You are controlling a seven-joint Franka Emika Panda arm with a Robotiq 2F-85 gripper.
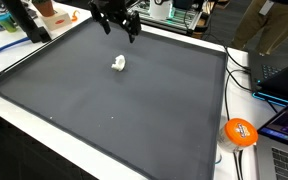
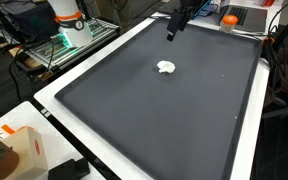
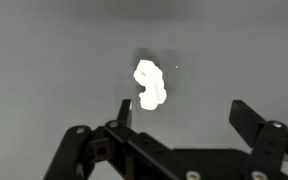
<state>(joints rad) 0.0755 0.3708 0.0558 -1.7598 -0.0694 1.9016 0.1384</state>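
On the dark mat (image 1: 134, 120), clear of its rims, a small white lump (image 1: 119, 64) lies alone (likely so nothing crowds it). Your claw (image 1: 122, 30) hangs above the mat with jaws spread wide, pinching nothing, probably to stay clear of the surface. In the wrist view the lump sits just beyond the fingertips (image 3: 125, 108), off-centre toward one of them, not touching.

A dark grey mat (image 1: 134, 120) covers a white table (image 1: 225, 100); laptops (image 1: 284, 75) sit at three o'clock, a cluttered bench (image 1: 184, 12) at twelve.
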